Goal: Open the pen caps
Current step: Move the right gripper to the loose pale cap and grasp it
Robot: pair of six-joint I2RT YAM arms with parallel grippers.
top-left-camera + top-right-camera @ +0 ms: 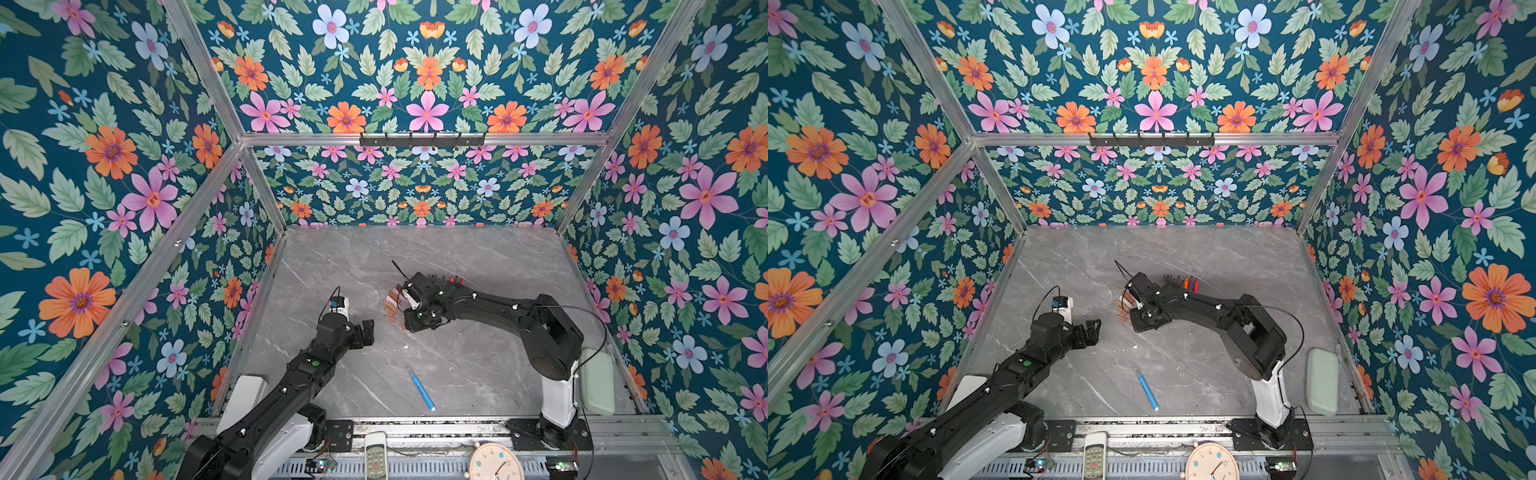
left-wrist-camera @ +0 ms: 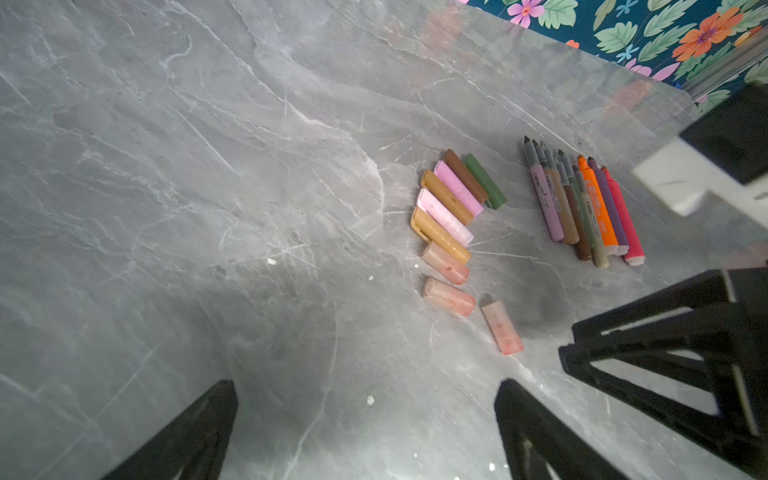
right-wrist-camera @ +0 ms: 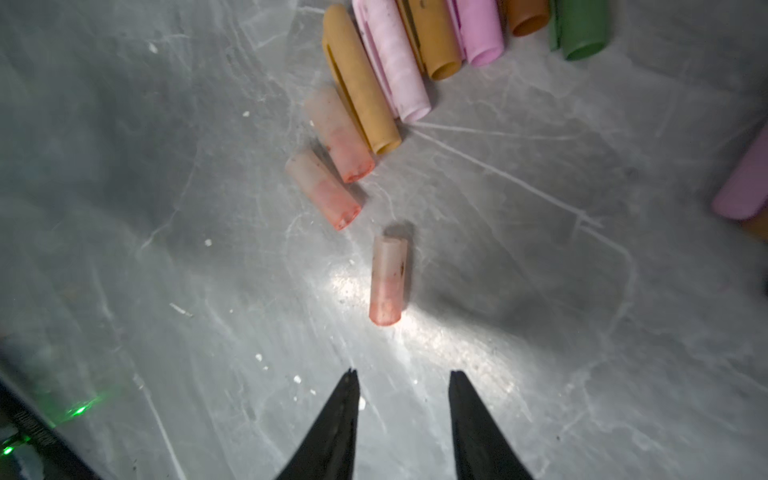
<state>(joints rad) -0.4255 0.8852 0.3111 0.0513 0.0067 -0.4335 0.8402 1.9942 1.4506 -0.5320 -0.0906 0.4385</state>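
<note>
one reddish cap (image 3: pixel 388 280) lies just ahead of the right gripper (image 3: pixel 402 371), part-open and empty

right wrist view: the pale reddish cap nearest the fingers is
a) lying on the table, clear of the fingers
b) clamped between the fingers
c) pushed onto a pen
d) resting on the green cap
a: the pale reddish cap lies flat on the table, apart from the right gripper, whose fingers stand apart with nothing between them.

No legible text or labels
</note>
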